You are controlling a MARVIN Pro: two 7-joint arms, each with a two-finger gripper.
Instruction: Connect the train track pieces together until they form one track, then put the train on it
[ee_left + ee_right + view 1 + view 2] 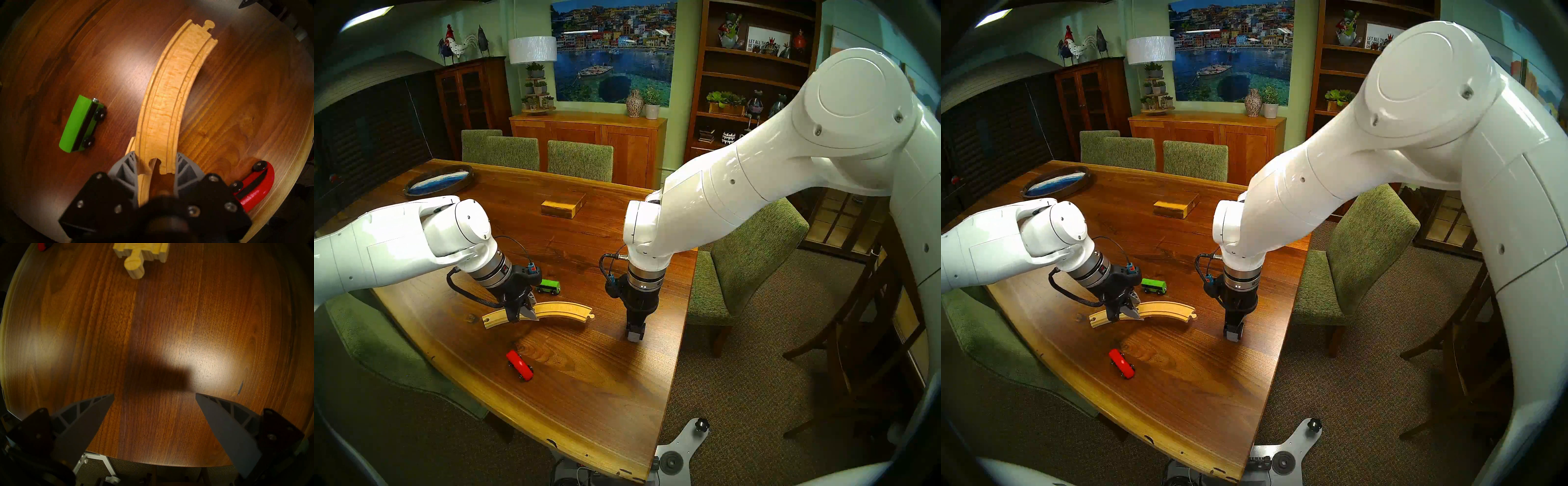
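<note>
Left gripper (155, 162) clamps a raised track piece (168, 95) at its socket end; right gripper (154, 395) gapes wide, empty

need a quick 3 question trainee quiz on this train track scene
1. True or false: the two track pieces are already locked into one arc.
2. Which tool grips a track piece? A) left B) right C) neither
3. Fill in: the red car lies nearer the robot than the track; the ____ car sits beyond it.

Key: 1 false, the socket end overlaps the other piece. 2 A, the left tool; the right tool is open over bare table. 3 green.
</note>
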